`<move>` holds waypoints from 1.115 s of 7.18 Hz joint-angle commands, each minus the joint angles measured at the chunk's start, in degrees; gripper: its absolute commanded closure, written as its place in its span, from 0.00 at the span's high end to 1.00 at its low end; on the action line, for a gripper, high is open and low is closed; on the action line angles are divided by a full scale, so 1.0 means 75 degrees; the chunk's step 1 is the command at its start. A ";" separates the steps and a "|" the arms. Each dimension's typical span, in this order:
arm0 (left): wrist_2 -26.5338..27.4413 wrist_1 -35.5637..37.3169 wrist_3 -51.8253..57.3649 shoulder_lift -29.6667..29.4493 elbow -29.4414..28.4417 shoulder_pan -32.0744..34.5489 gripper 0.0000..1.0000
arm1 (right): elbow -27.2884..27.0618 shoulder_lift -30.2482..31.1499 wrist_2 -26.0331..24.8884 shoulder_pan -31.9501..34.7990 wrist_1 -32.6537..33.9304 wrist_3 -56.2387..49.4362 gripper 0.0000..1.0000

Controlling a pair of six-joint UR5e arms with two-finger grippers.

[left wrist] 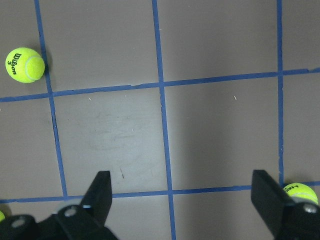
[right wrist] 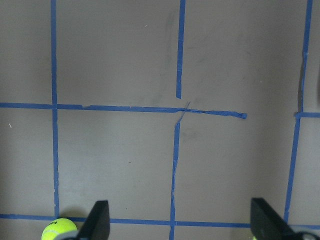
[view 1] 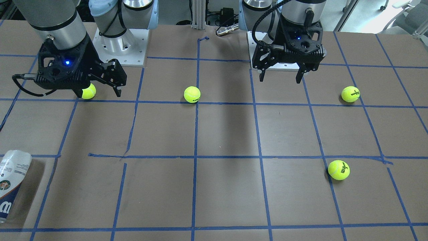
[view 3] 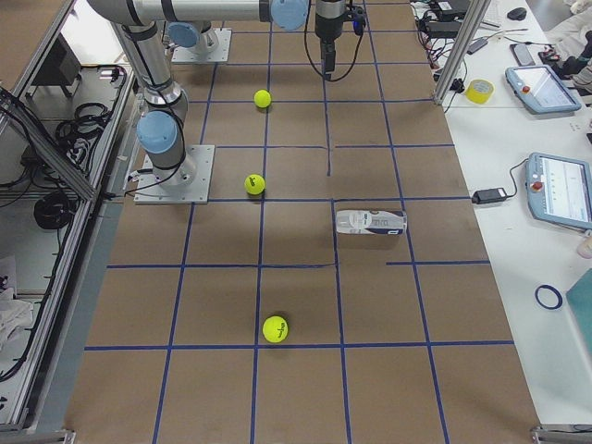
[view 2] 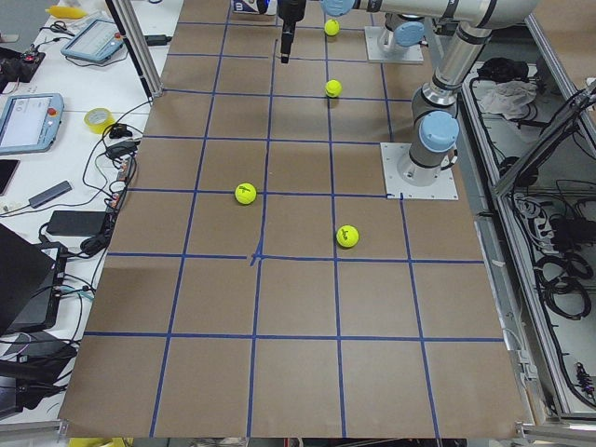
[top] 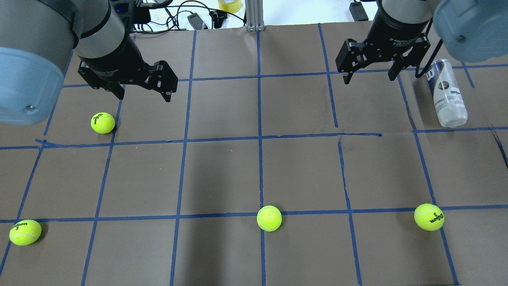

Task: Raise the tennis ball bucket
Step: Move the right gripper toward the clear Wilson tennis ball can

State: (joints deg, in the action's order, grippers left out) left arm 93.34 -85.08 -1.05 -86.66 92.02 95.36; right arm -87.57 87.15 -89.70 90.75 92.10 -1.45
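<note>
The tennis ball bucket, a clear can with a white and navy Wilson label, lies on its side at the table's far right. It also shows at the left edge of the front view and in the right side view. My right gripper hangs open and empty above the table, apart from the can and to its left; its wrist view shows only table between the fingers. My left gripper is open and empty at the far left, its fingers wide apart.
Several yellow-green tennis balls lie loose on the brown, blue-taped table: one near the left gripper, one front left, one front centre, one front right. Cables and a tape roll lie beyond the far edge.
</note>
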 commanded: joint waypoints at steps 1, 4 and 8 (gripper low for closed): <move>0.0000 -0.0012 0.0000 0.0000 -0.0012 0.0000 1.00 | -0.0019 -0.0042 -0.0005 -0.0006 0.0026 0.0285 1.00; 0.0000 0.0011 0.0000 -0.0012 0.0000 -0.0011 1.00 | -0.0019 -0.0251 -0.0075 -0.0239 0.0177 0.1059 1.00; 0.0000 0.0000 0.0000 0.0000 0.0000 0.0000 1.00 | 0.0307 -0.1805 -0.0333 -0.1594 0.1967 0.1193 1.00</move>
State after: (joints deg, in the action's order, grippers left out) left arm 93.34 -85.08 -1.06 -86.69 92.02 95.36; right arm -86.57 78.28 -91.61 82.91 102.45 9.26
